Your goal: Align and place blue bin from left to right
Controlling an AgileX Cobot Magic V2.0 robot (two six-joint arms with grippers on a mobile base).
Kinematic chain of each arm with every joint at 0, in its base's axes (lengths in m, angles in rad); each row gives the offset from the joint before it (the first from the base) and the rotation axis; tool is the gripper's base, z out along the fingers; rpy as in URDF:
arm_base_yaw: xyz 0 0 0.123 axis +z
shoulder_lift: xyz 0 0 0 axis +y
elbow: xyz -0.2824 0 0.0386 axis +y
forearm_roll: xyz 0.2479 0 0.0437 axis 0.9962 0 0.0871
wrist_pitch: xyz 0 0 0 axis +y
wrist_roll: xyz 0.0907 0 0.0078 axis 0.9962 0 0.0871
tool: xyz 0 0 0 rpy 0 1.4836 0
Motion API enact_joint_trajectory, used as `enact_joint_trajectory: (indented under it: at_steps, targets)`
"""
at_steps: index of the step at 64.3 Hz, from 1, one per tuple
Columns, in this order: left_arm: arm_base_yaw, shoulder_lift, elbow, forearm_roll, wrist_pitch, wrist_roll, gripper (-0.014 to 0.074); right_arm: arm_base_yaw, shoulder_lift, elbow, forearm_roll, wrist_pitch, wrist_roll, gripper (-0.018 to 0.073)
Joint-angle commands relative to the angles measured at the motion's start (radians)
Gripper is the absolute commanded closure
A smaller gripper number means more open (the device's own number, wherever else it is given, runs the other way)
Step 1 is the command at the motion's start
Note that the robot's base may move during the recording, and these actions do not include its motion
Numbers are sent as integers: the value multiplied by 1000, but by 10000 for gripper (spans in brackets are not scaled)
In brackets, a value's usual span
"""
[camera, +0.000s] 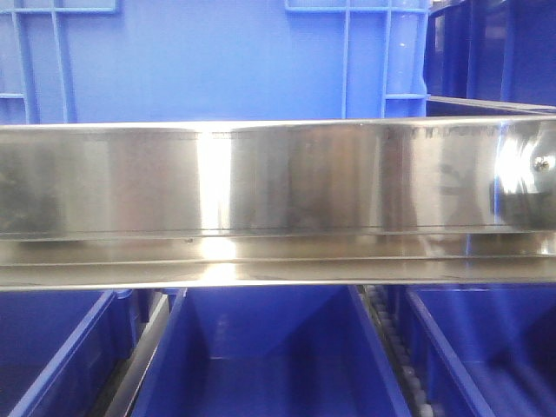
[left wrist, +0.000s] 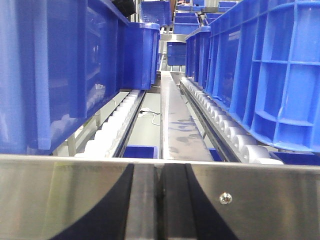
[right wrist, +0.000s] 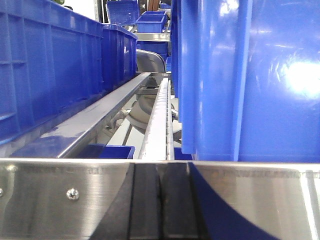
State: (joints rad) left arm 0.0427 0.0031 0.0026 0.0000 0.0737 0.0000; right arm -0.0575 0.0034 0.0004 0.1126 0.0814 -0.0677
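A large blue bin (camera: 208, 61) fills the front view above a steel front rail (camera: 278, 182), with another blue bin (camera: 495, 52) close at its right. In the left wrist view my left gripper (left wrist: 159, 172) is shut and empty, its black fingers lying against the rail (left wrist: 60, 195) at the gap between a left bin (left wrist: 55, 65) and a right bin (left wrist: 270, 70). My right gripper (right wrist: 159, 172) is also shut on nothing, low against the rail (right wrist: 50, 195), between a bin on its left (right wrist: 45, 65) and a near bin (right wrist: 250, 75) on its right.
White roller tracks (left wrist: 112, 125) (left wrist: 225, 130) carry the bins, with a flat steel divider (left wrist: 177, 125) between lanes. More blue bins (left wrist: 155, 12) stand far back. Open bins (camera: 278, 356) sit on the level below the rail.
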Motion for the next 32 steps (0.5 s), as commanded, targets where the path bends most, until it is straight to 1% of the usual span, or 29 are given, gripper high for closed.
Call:
enact_joint_trajectory:
  at_steps: [1, 23, 32]
  targets:
    - [-7, -3, -3, -5, -17, 0, 708, -1, -3, 0, 1, -29, 1, 627]
    - [-7, -3, -3, -5, -19, 0, 708, -1, -3, 0, 1, -29, 1, 627]
    - [-7, -3, -3, -5, -81, 0, 708, -1, -3, 0, 1, -29, 1, 627]
